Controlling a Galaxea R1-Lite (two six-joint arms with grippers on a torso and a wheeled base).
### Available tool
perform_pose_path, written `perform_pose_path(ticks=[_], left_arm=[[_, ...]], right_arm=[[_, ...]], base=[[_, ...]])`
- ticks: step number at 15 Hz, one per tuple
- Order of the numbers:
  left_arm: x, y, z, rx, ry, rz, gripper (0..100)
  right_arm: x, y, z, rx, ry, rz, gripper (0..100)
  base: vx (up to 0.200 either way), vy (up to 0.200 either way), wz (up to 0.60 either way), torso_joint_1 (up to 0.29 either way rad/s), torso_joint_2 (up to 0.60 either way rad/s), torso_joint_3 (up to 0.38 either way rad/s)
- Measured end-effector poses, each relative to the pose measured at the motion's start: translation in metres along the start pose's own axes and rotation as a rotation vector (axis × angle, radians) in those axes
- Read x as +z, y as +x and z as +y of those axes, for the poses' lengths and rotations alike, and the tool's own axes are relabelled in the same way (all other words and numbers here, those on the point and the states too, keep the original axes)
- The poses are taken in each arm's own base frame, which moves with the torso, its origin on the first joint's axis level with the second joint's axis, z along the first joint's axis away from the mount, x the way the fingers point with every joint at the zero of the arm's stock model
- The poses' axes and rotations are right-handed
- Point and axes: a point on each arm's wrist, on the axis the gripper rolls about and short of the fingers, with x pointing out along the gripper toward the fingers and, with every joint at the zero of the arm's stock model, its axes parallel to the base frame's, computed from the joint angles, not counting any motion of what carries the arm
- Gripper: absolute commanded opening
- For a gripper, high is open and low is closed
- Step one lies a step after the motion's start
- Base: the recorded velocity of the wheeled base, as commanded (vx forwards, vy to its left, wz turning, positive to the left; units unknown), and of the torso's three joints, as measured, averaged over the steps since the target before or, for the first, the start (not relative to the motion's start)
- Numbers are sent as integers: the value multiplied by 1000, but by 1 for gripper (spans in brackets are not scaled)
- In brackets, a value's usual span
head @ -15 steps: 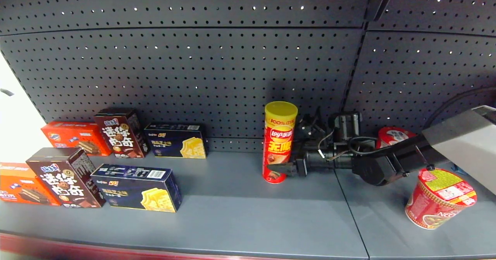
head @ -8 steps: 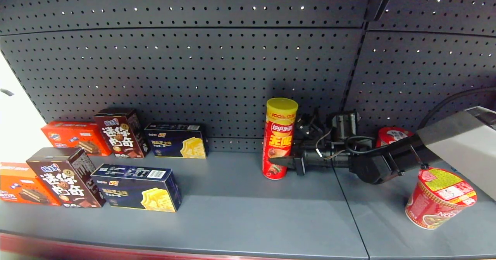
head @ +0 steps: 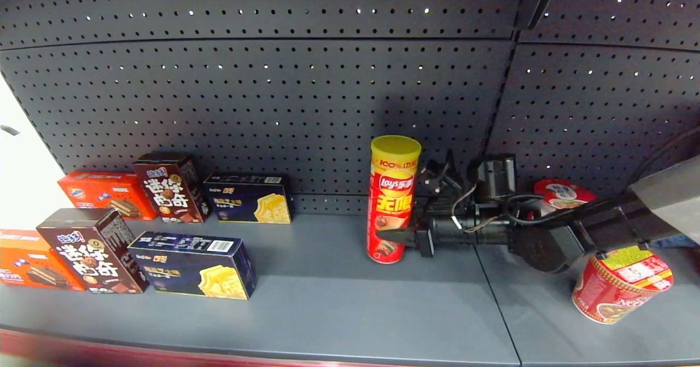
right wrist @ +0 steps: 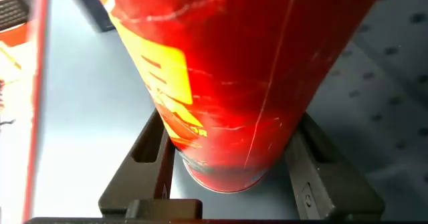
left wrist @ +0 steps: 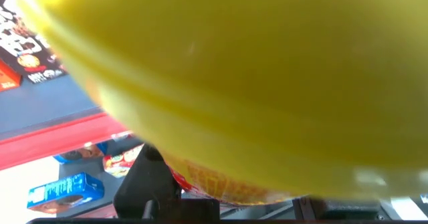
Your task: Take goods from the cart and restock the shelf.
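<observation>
A tall red chips can (head: 395, 192) with a yellow lid stands upright mid-shelf, close to the pegboard wall. My right gripper (head: 391, 237) comes in from the right and is shut on its lower part. In the right wrist view the can (right wrist: 234, 83) sits between the two dark fingers (right wrist: 150, 157), its base just above the grey shelf (head: 328, 301). In the left wrist view my left gripper (left wrist: 227, 200) is shut on a second can with a yellow lid (left wrist: 234, 70), held very near the camera, away from the shelf.
Navy (head: 194, 266), brown (head: 93, 249) and orange (head: 106, 193) snack boxes line the shelf's left part. A red noodle cup (head: 620, 285) stands front right under my right arm, another (head: 563, 192) behind it. Bare shelf lies between the boxes and the can.
My right gripper was open before and has now closed on the chips can. The boxes and the noodle cups have not moved.
</observation>
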Motion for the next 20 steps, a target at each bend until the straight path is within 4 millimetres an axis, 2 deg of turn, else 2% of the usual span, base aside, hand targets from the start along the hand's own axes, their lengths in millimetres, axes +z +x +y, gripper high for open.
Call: perform_pose_path(ticks=[3,5,8,10,14,20], left_arm=[[5,-2,0,3,2,-23,0],[6,-3,0,24,2,-28,0],[7,-3,1,56,3,-30,0],[8,-4,1,64,3,-35,0],[14,-6,1,70,4,-49,0],[12,-5,1,78,2,-35,0]], right_arm=[[7,-20,29,4,-4,14,0],[14,-41,45,-12,-17,6,0],[23,-64,60,-33,-37,-20,0],[22,-73,67,-36,-45,-34,0],[11,-80,75,-42,-70,-70,0],[-15,-76,83,-15,-52,-38,0]], base=[[0,0,0,0,0,0],[0,0,0,0,0,0],[0,0,0,0,0,0],[0,0,0,0,0,0],[0,0,0,0,0,0],[0,0,0,0,0,0]])
